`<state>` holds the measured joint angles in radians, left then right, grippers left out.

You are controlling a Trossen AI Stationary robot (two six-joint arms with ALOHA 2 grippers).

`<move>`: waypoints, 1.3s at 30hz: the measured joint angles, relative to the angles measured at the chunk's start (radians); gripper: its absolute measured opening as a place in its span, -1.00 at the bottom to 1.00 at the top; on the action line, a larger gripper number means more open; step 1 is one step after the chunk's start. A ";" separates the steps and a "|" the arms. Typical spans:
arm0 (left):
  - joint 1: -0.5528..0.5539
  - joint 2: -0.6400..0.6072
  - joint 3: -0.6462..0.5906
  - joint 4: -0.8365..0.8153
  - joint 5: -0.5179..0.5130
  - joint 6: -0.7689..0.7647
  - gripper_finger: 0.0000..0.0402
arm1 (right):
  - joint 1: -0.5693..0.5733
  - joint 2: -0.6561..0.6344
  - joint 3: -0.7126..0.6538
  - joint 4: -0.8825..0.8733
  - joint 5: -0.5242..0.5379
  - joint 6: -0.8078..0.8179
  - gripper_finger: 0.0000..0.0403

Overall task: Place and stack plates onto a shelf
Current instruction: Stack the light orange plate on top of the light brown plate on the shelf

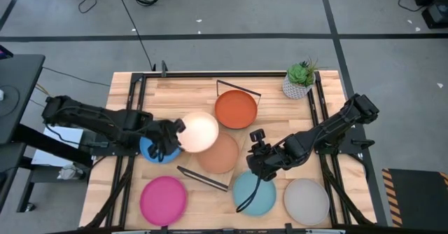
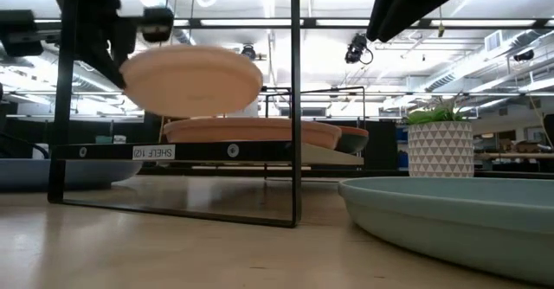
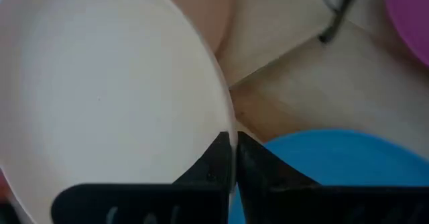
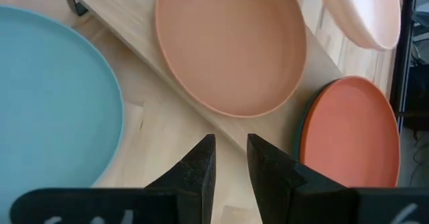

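My left gripper (image 1: 175, 132) is shut on a cream plate (image 1: 199, 131), which it holds in the air over the near left part of the shelf (image 4: 120, 16). A terracotta plate (image 1: 218, 153) and an orange plate (image 1: 236, 109) lie on the shelf board; a dark teal rim (image 4: 301, 127) shows under the orange one. A blue plate (image 1: 155, 151) lies under the left gripper. Pink (image 1: 163, 200), light blue (image 1: 254, 193) and grey (image 1: 306, 201) plates lie on the table near the front. My right gripper (image 4: 231, 143) hangs slightly open and empty between the light blue and terracotta plates. My left gripper pinches the cream plate's rim (image 3: 228, 133) between its two fingers, on the side toward the table's left. The fingers come down at a slant from the table's left. The plate (image 2: 190, 80) is lifted clear and nearly level, above the terracotta plate (image 2: 251, 131).
A potted plant (image 1: 299, 80) stands at the table's far right. Black wire frames (image 1: 203, 178) stand at both short ends of the shelf. Black rails run along the table's left and right sides.
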<state>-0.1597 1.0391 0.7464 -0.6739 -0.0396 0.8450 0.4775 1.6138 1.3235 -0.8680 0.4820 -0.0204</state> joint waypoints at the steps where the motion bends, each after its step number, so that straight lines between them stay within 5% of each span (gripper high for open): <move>1: -0.018 0.001 0.000 0.011 -0.008 0.047 -0.91 | -0.002 0.000 0.000 0.000 0.000 0.000 -0.54; 21: -0.022 0.226 0.001 0.383 0.085 0.317 -0.93 | -0.013 0.000 0.000 0.045 -0.012 -0.010 -0.54; 39: -0.087 0.283 0.001 0.422 0.090 0.136 -0.81 | -0.013 0.000 0.000 0.040 -0.013 0.000 -0.54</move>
<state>-0.2470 1.3224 0.7475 -0.2516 0.0505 0.9805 0.4641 1.6135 1.3235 -0.8284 0.4694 -0.0200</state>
